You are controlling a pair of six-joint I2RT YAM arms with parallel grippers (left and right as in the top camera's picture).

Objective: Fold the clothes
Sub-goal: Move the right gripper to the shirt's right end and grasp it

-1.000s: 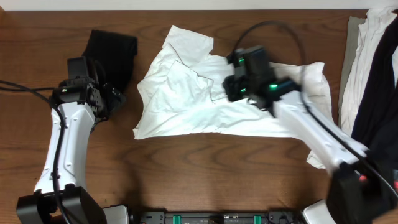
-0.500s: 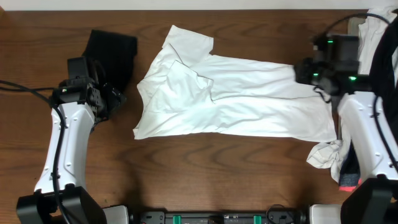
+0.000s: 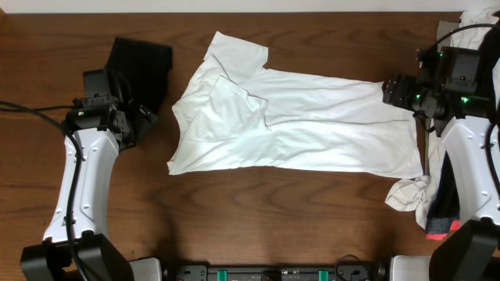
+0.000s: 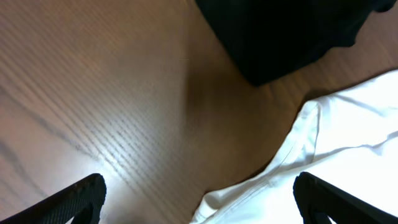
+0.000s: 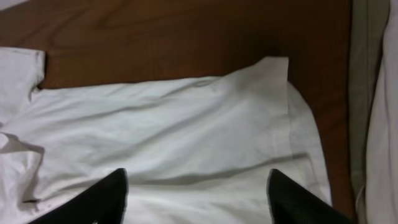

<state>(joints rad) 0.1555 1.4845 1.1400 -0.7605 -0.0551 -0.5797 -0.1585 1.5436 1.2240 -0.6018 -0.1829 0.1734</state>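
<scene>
A white T-shirt (image 3: 312, 129) lies spread out flat across the middle of the table, its folded sleeve end at the left. A black garment (image 3: 141, 62) lies at the far left. My right gripper (image 3: 393, 92) hovers open over the shirt's right edge; in the right wrist view the white shirt (image 5: 186, 118) lies below the spread fingertips (image 5: 106, 199), with nothing held. My left gripper (image 3: 143, 122) stands wide open between the black garment (image 4: 286, 31) and the shirt's left corner (image 4: 323, 137), above bare wood.
A pile of white, grey and dark clothes (image 3: 469, 47) hangs along the right table edge. A crumpled white piece (image 3: 406, 195) lies at the front right, beside a dark item with a red tip (image 3: 441, 222).
My right gripper went from the shirt's middle to its right edge, moving above the flat cloth, then opened empty. The left arm has not moved.
</scene>
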